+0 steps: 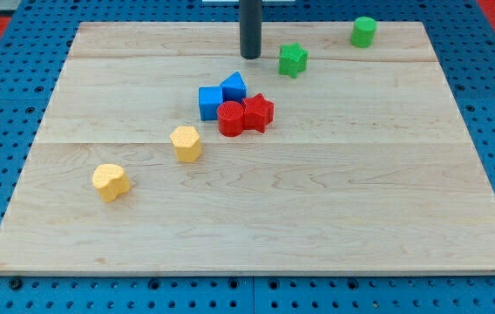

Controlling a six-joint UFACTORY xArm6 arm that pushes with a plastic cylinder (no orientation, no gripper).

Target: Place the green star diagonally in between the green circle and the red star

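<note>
Green star (293, 60) is lying near the wooden board's (335, 201) top edge, between green circle (363, 31), up-right, and red star (259, 112), down-left. My tip (250, 56), a bare rod gripping nothing, is moving just left of it. Blue pegboard (491, 96) is surrounding the board.

The rod (250, 26) runs off the view's top; below my tip (250, 57), red blocks (246, 116) partly hide the blue ones (221, 96).

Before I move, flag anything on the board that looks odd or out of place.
Nothing stands out. All blocks sit flat on the board, none damaged. My tip is just to the view's left of the green star. The red star is bunched against a red round block.
</note>
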